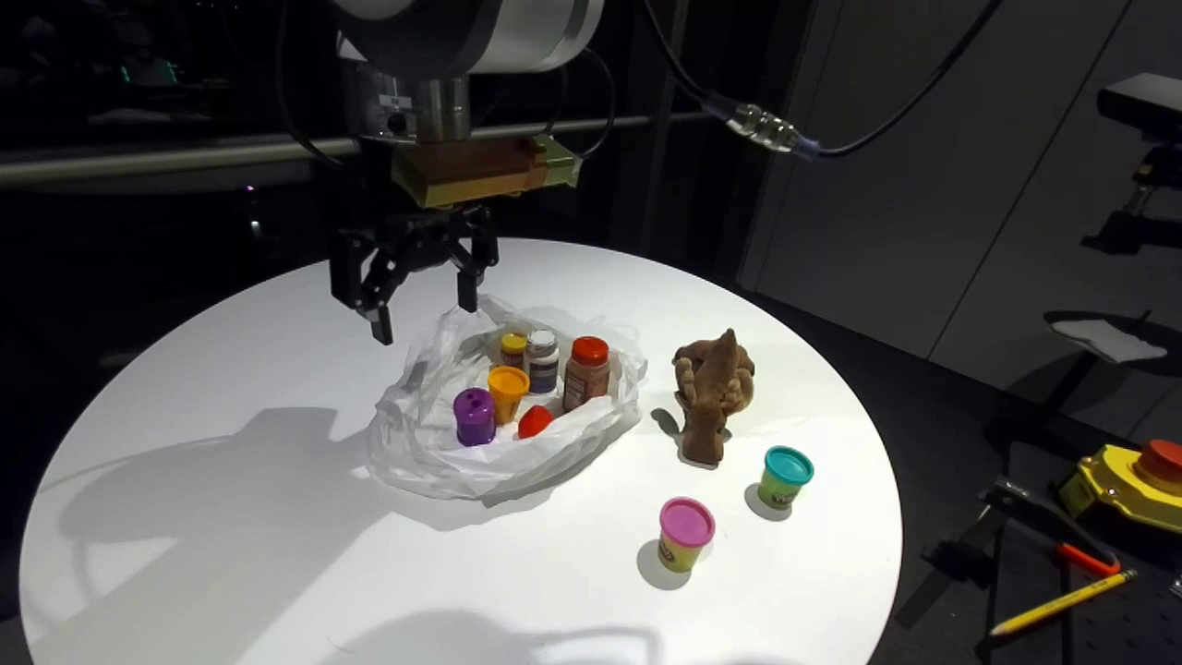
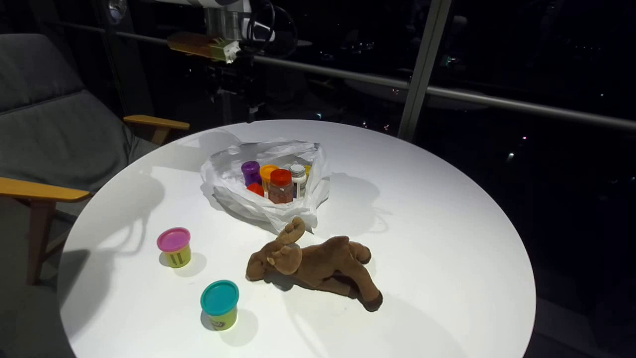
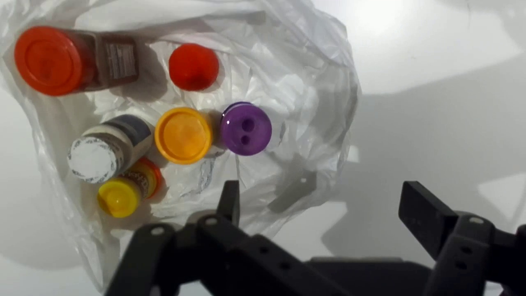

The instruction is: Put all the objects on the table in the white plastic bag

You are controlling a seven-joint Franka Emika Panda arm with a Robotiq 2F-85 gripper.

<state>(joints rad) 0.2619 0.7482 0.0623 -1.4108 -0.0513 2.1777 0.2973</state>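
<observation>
While the tool (image 1: 426, 311) hangs with its jaws spread wide at the edge of the white plastic bag (image 1: 416, 462), six things sit inside the crinkled plastic on the round counter (image 1: 785, 591). In the wrist view one finger shows against the bag and the opposite one against the counter. The red-capped jar (image 3: 49, 61) carries a pale label with rows of fine print, too small to read. Near it is a red item (image 3: 193, 67) with a rounded top. The white-capped bottle (image 3: 93, 159) wears a dark blue and white label whose wording is illegible. Just beside it, the yellow-capped jar (image 3: 119, 197) has lettering across its side, too blurred to make out. An orange-lidded cup (image 3: 183, 135) stands next to a purple cup (image 3: 246, 129) with two hollows in its top. Outside the bag, a brown plush animal (image 2: 318, 263) lies near it on the counter. Well apart from the bag, a pink-lidded cup (image 2: 175, 248) and a teal-lidded cup (image 2: 221, 303) stand upright; bold dark strokes mark the former's yellow side, a small dark logo the latter's, both unreadable.
</observation>
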